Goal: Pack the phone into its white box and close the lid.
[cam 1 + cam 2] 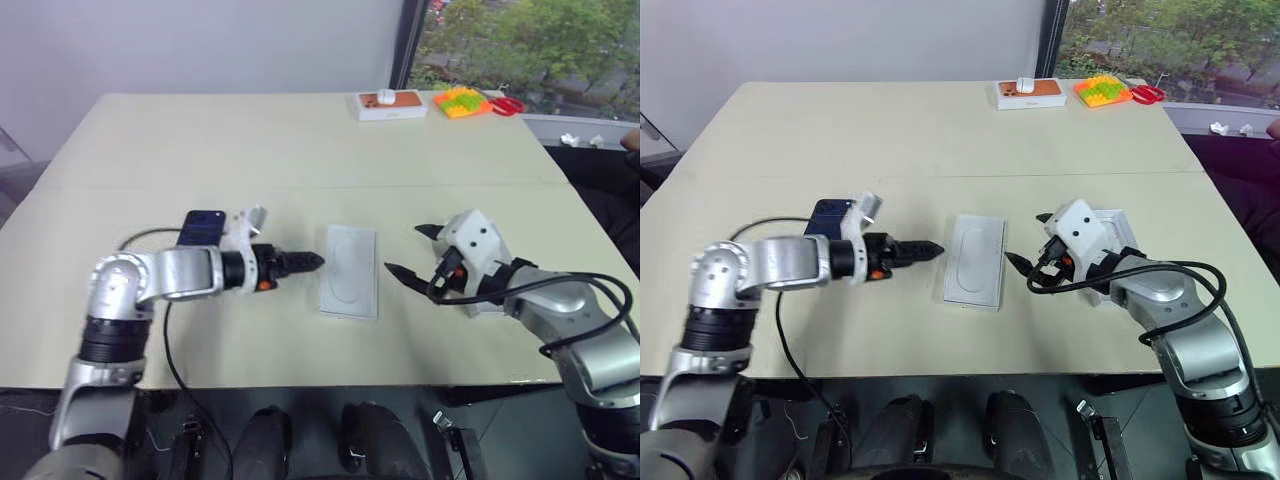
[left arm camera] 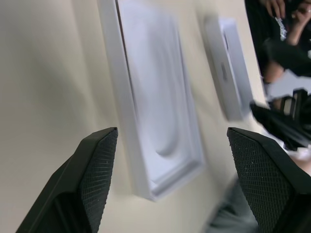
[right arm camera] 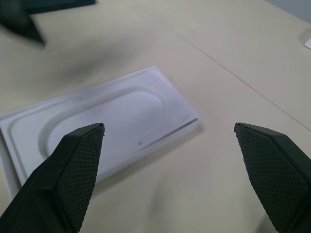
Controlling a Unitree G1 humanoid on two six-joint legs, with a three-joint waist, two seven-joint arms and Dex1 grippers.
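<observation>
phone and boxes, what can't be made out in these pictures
- Phone: in the left eye view the left arm covers its near end, so its full length is hidden.
- White box: in the right eye view the right gripper and wrist cover most of it; its contents can't be seen.
- Left wrist view: the things beyond the white insert are blurred.

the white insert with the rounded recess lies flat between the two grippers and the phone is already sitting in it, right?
Not quite. The white insert does lie flat between the left gripper and the right gripper, but its recess is empty, as the right wrist view shows. The phone lies behind the left arm.
</observation>
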